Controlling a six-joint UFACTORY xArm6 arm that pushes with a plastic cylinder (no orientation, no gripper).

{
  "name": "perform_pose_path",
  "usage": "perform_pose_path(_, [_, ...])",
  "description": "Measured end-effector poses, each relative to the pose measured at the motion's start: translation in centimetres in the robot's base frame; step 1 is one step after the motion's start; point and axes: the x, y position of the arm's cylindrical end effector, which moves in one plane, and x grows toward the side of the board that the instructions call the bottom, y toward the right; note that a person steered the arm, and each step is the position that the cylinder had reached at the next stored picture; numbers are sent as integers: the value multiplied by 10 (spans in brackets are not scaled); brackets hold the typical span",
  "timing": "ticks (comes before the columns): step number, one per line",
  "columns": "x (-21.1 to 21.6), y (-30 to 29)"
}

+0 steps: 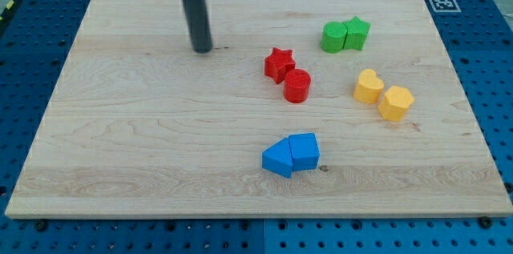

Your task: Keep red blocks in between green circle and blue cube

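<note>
My tip (201, 48) rests on the wooden board (120, 142) at the upper left, well to the left of all blocks. A red star (279, 64) and a red cylinder (297, 86) touch each other near the board's middle. Two green blocks sit at the upper right: a rounded one (333, 37) and a green star (357, 33), touching. Two blue blocks touch at the lower middle: a blue cube-like block (304, 151) and a blue wedge-like block (278, 159) on its left. The red pair lies between the green pair and the blue pair.
A yellow heart-shaped block (369, 86) and a yellow hexagon (395, 102) touch each other at the right, below the green blocks. A blue pegboard table (489, 62) surrounds the board. A marker tag (442, 2) sits off the top right corner.
</note>
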Motion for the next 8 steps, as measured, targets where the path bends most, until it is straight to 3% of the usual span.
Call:
perform_pose_path(2, [0,10])
perform_pose_path(3, [-10,-22])
perform_pose_path(4, [5,-14])
perform_pose_path(6, [37,148])
perform_pose_path(7, [16,96])
perform_pose_path(8, [40,62])
